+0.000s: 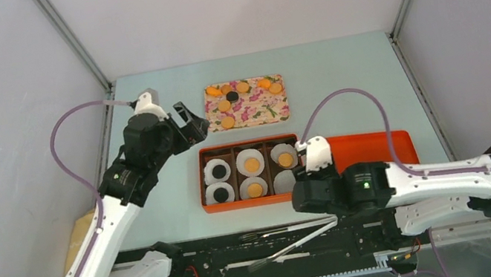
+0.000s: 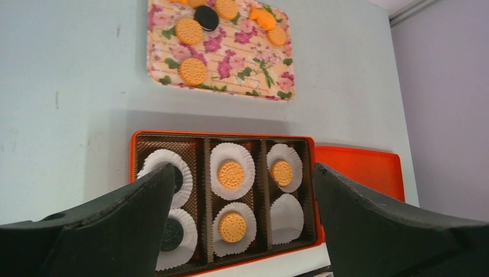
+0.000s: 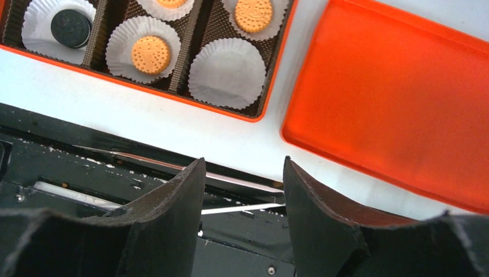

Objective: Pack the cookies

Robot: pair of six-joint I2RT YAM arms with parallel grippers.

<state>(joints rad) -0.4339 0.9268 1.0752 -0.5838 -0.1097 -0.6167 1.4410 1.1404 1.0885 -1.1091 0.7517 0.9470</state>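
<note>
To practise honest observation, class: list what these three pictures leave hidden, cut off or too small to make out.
1. Left wrist view: a finger of the left gripper covers part of both black cookies in the box.
2. Right wrist view: the top edge cuts off the box's far row; the right edge cuts the orange lid.
3. Top view: the right arm hides part of the empty liner.

Orange lid glossy smooth plastic; liners crimped white paper; cookies matt, stippled.

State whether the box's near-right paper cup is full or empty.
Empty: the near-right paper cup shows only bare white paper; the other five cups each hold a cookie.
</note>
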